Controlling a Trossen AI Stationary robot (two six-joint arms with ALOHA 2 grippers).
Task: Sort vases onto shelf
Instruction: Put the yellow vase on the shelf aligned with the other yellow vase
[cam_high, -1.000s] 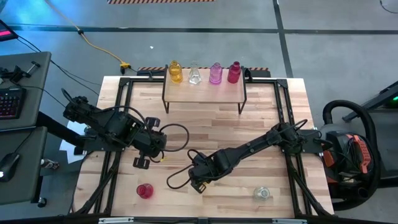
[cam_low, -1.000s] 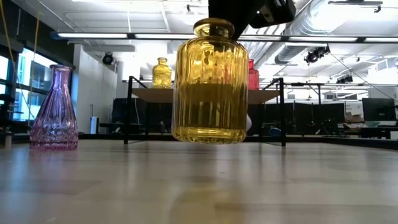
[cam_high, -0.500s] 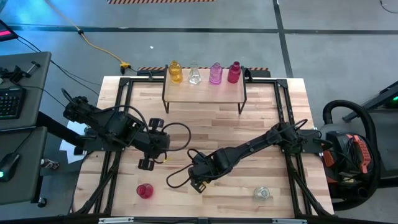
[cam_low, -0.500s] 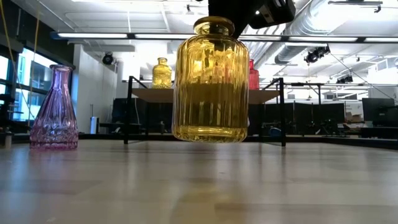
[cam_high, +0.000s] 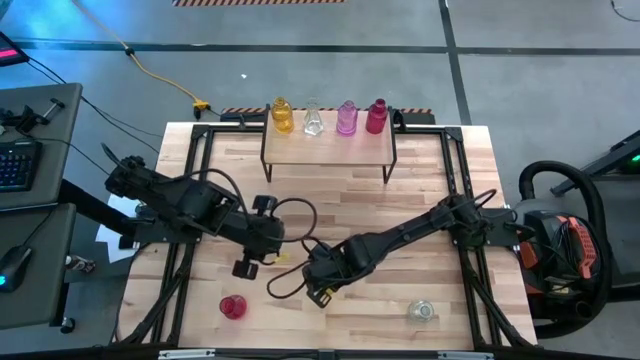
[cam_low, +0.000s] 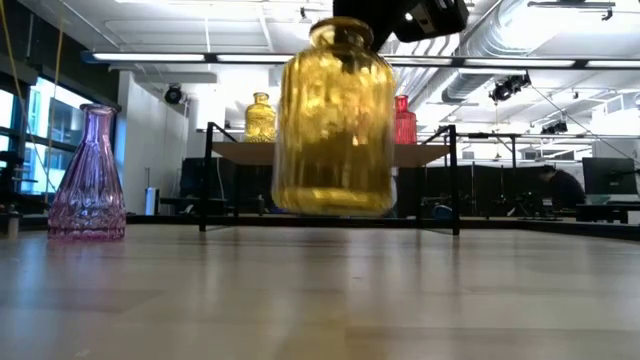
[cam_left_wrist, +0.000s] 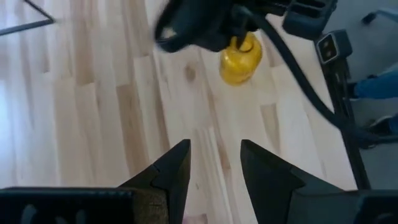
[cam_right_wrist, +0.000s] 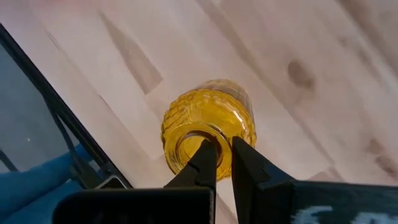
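Note:
My right gripper (cam_right_wrist: 219, 155) is shut on a ribbed yellow vase (cam_low: 335, 120), which hangs clear of the tabletop. In the high view this gripper (cam_high: 322, 275) hides the vase. My left gripper (cam_left_wrist: 214, 155) (cam_high: 272, 240) is open and empty above the bare wood, just left of the right gripper, with the yellow vase (cam_left_wrist: 239, 59) ahead of it. The shelf (cam_high: 328, 148) at the far edge carries yellow (cam_high: 282, 116), clear (cam_high: 313, 120), pink (cam_high: 346, 118) and red (cam_high: 376, 116) vases. A red vase (cam_high: 233, 306) and a clear one (cam_high: 421, 311) stand on the table near its near edge. My right gripper holds the yellow vase by the rim of its mouth (cam_right_wrist: 189, 140), coming from above and pointing down. One finger (cam_right_wrist: 205, 155) reaches into the opening and the other (cam_right_wrist: 242, 158) lies outside the neck. The vase hangs upright below the fingers, lifted clear of the table.
A pink vase (cam_low: 88, 175) stands on the table at the left of the low view; I cannot find it in the high view. Black frame rails (cam_high: 196, 190) run along the table's sides. Bare wood lies between the shelf and the arms.
My left gripper has moved toward the table's right, closer to the right gripper and the yellow vase. The yellow vase has risen a little higher above the table in the right gripper's hold.

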